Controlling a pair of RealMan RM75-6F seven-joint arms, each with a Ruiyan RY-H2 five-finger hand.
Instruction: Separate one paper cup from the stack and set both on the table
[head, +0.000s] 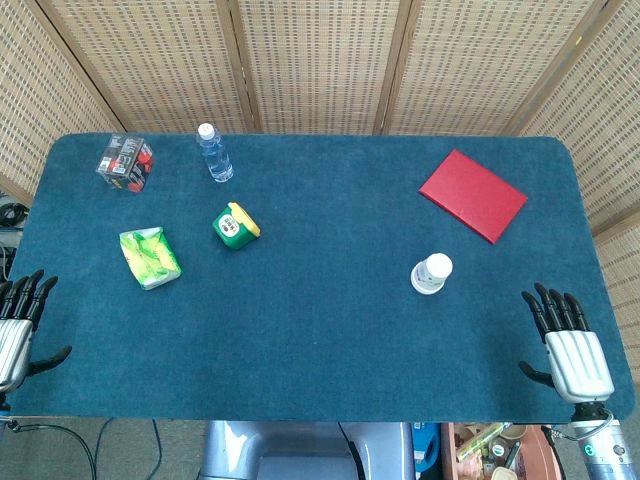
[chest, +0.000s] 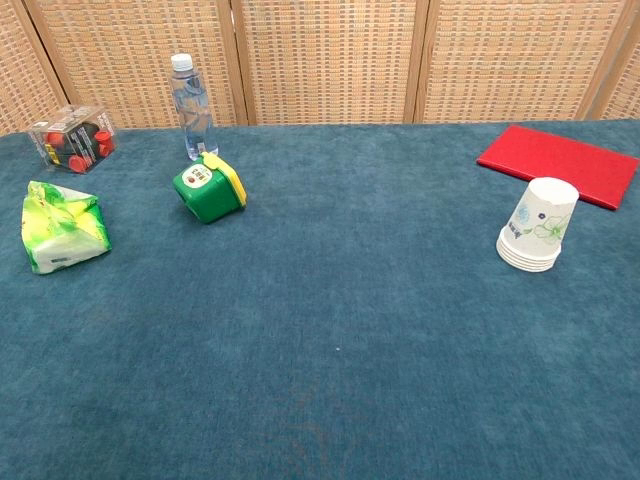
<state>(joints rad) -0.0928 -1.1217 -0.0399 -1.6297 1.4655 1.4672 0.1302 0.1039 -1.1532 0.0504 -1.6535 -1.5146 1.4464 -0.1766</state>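
A stack of white paper cups (head: 431, 273) (chest: 537, 227) with a floral print stands upside down on the blue table (head: 320, 320), right of centre. My right hand (head: 568, 345) is held above the table's front right corner, fingers spread, holding nothing, well apart from the stack. At the front left edge my left hand (head: 18, 325) is also spread and empty. Neither hand shows in the chest view.
A red book (head: 472, 195) lies behind the cups. On the left side are a green and yellow toy (head: 234, 225), a green packet (head: 150, 257), a water bottle (head: 213, 152) and a clear box of red items (head: 126, 162). Wicker screens stand behind the table.
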